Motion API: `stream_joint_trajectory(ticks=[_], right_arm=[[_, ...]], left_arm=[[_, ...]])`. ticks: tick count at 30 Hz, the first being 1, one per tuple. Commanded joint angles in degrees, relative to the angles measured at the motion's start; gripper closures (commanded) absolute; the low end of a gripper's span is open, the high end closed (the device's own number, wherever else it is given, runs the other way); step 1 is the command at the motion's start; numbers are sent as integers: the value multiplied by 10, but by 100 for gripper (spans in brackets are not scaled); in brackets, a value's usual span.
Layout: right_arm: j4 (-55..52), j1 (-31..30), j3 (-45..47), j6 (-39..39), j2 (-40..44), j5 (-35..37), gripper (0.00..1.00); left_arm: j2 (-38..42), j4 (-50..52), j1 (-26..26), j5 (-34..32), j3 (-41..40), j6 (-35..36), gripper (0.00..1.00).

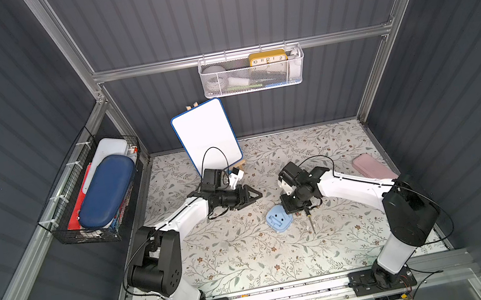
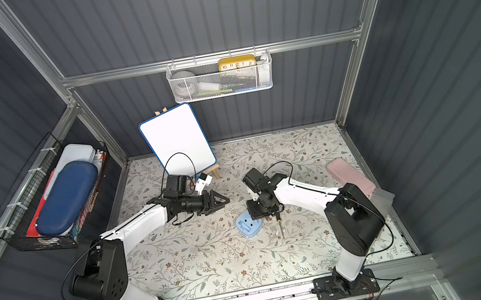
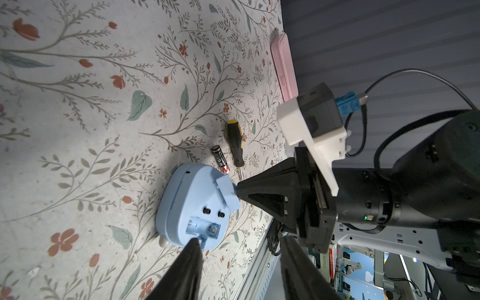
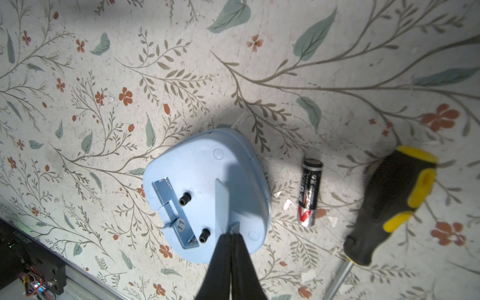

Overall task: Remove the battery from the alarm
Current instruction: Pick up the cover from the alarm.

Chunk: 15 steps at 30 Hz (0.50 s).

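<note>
Flowery table (image 1: 234,257), both top views: alarm (image 1: 278,222) face down under right pincer (image 1: 290,210); left pincer (image 1: 255,195) well apart.
Left pincer (image 3: 239,240), left wrist view: half wide, empty; battery (image 3: 220,162) out, lying past right pincer (image 3: 237,189).
Right pincer (image 4: 231,235), right wrist view: pinched shut on blue flap (image 4: 222,200).
Battery (image 4: 310,193): just beside right pincer, between alarm (image 4: 202,168) and screwdriver (image 4: 392,205), long way side by side with flap; right arm nearer.

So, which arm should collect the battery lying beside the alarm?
Right: the right gripper sits just beside the battery, though shut on the alarm's flap, so must release first. The left gripper, open, is on the alarm's far side.
</note>
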State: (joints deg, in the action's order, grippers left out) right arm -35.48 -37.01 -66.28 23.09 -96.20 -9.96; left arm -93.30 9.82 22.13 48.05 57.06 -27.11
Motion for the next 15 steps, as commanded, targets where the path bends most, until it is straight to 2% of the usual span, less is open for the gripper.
stream_joint_trajectory(ticks=[1,6,10,15], right_arm=[[-13,-1,5,6,16,11,93],[-17,0,10,8,28,24,93],[-11,5,37,15,58,30,93],[-10,6,82,22,105,16,94]], left_arm=[[-10,-8,-2,14,5,5,48],[-28,-15,-2,7,12,5,49],[-64,4,10,-25,50,33,55],[-140,82,41,-105,151,109,77]])
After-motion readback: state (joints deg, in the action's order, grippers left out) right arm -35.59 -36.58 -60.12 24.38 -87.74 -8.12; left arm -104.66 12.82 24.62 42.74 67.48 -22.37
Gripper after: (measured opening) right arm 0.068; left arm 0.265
